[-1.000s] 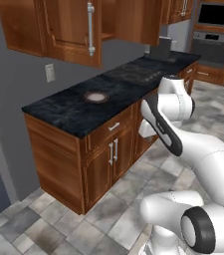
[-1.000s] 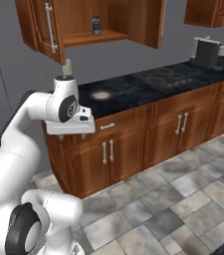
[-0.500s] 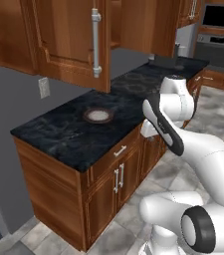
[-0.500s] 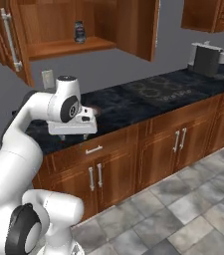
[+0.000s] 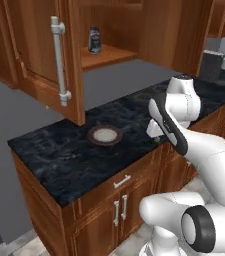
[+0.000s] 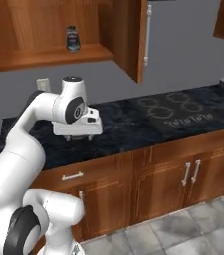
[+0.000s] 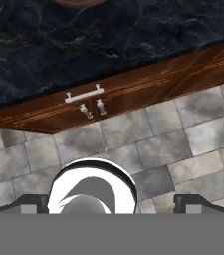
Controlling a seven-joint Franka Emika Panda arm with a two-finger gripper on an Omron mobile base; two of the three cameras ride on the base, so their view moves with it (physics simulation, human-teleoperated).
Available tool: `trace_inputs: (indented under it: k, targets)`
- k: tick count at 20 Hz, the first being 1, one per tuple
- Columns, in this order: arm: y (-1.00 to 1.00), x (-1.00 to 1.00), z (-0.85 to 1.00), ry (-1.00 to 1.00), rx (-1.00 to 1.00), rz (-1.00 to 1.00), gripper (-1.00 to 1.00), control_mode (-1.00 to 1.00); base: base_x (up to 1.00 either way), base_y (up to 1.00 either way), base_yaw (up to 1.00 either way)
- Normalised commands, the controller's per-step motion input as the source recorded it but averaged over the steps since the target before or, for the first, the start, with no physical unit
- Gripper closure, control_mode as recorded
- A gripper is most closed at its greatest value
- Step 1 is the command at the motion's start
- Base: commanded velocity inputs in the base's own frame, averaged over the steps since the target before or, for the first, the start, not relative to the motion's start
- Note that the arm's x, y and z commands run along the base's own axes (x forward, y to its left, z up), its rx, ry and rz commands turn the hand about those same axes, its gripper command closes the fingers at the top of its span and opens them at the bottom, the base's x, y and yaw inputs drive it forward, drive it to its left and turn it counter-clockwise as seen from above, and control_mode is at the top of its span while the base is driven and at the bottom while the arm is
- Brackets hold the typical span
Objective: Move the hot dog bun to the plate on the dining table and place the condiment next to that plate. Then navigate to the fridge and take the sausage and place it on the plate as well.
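The jaws [image 7: 111, 201] stand spread wide, holding and touching nothing, hanging over the floor in front of the black marbled counter [image 5: 79, 150]. The condiment [image 5: 94, 40] stands upright on the open cabinet's shelf [image 5: 109, 54], above the small brown dish [image 5: 104, 135].

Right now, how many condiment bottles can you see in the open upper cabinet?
1. The condiment bottle stands upright on the open cabinet's lower shelf, above the counter's small brown dish. Others may be hidden behind the open cabinet door.
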Motion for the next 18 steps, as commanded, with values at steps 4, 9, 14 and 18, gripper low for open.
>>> trace_inputs:
  k: [4, 9, 14, 18]
  targets:
    - [0.00, 0.00, 0.00, 0.00, 0.00, 0.00, -1.00, 1.00, 0.74, -0.55, 0.60]
    - [0.00, 0.00, 0.00, 0.00, 0.00, 0.00, -1.00, 1.00, 0.57, -0.51, 0.62]
    - [0.00, 0.00, 0.00, 0.00, 0.00, 0.00, -1.00, 1.00, 0.41, -0.51, 0.59]
    - [0.00, 0.00, 0.00, 0.00, 0.00, 0.00, -1.00, 1.00, 0.51, -0.12, 0.36]
